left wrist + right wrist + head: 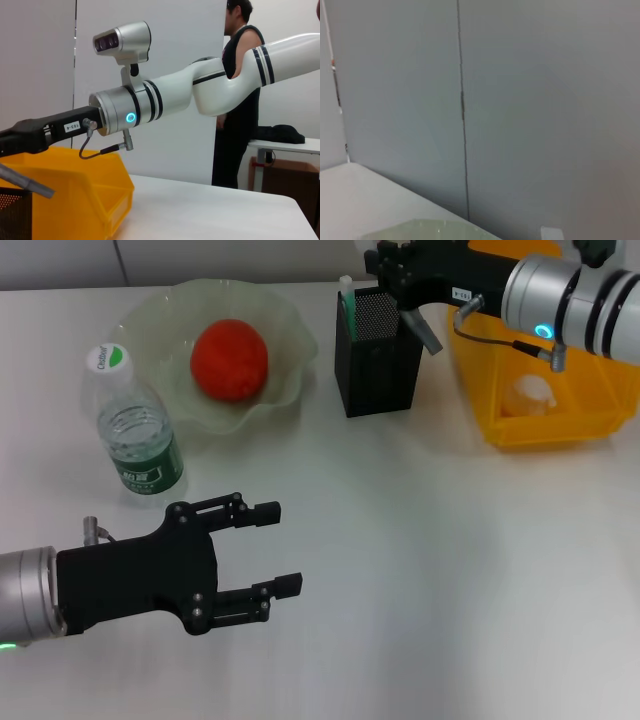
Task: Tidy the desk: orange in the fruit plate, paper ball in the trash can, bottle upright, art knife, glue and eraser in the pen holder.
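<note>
Nearest us, our left gripper (282,548) hovers over the desk (430,570) with its fingers spread apart and nothing between them, well in front of the pen holder (376,352). We see the bottle (135,430) standing upright, well to the left of the pen holder, touching or just short of the front rim of the fruit plate (160,315). The orange (229,360) sits in that plate. Our right gripper (392,270) is above the pen holder's mouth; its fingers are nearly closed. A grey stick, the art knife, slants down beside the holder's right rim. The glue stands inside the holder. Just right of it, the trash can (530,430) holds the paper ball (528,395).
</note>
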Controlling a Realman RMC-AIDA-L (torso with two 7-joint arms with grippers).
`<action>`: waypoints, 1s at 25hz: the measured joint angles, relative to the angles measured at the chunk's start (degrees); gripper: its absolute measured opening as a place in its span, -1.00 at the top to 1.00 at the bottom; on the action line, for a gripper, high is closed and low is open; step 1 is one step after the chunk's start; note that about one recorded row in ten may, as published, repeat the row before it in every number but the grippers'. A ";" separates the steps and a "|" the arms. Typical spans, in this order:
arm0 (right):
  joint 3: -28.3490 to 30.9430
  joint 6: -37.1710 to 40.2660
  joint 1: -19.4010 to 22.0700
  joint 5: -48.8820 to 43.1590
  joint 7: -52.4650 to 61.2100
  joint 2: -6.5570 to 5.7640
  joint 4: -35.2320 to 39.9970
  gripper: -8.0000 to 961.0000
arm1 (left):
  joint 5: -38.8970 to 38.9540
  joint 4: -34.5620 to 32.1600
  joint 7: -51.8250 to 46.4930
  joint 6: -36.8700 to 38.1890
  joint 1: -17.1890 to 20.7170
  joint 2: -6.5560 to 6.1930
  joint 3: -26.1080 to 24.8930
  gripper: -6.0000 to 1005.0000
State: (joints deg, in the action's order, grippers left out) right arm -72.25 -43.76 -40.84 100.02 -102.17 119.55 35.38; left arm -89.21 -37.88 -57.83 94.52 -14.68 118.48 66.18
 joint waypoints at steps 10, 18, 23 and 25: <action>-0.24 1.63 -1.54 0.00 -0.39 0.06 -0.69 0.72 | 0.00 0.06 0.00 -0.66 -0.13 0.00 -0.01 -0.46; -6.74 8.14 -3.10 0.37 -1.72 0.28 -2.95 0.72 | 0.00 0.78 0.07 -0.86 -0.35 -0.09 0.09 -0.46; -6.83 8.19 -2.69 1.27 -1.36 0.29 -2.91 0.72 | 0.00 0.79 0.08 -0.83 -0.32 -0.09 -0.01 -0.46; -7.02 8.12 -2.34 2.36 -1.31 0.29 -2.88 0.73 | 0.00 0.79 0.08 -0.83 -0.22 -0.09 -0.12 -0.46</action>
State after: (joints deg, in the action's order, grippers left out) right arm -79.27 -35.64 -43.18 102.38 -103.48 119.84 32.50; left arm -89.21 -37.08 -57.74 93.69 -14.90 118.39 66.06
